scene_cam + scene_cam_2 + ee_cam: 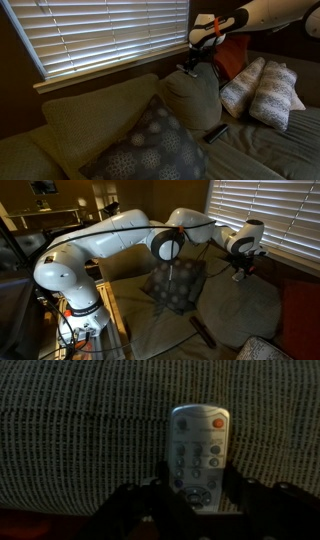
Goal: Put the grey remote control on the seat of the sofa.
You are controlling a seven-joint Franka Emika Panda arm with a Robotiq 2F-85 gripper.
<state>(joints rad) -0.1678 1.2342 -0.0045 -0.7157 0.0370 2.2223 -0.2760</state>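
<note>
In the wrist view the grey remote control (198, 448) is light grey with rows of small buttons and an orange button at its top. It lies against ribbed fabric (70, 440). My gripper (197, 495) has a finger on each side of the remote's lower end and is shut on it. In both exterior views the gripper (189, 67) (240, 270) is at the top of a puffy back cushion (195, 100), above the seat of the sofa (255, 150) (240, 310). The remote itself shows there as a small light grey piece at the fingers.
A darker black remote (216, 132) (203, 333) lies on the seat. A patterned throw pillow (150, 145) (175, 285) leans on the back cushions. Two white textured pillows (262, 90) and an orange cushion (232, 55) are close by. Window blinds (90, 30) hang behind the sofa.
</note>
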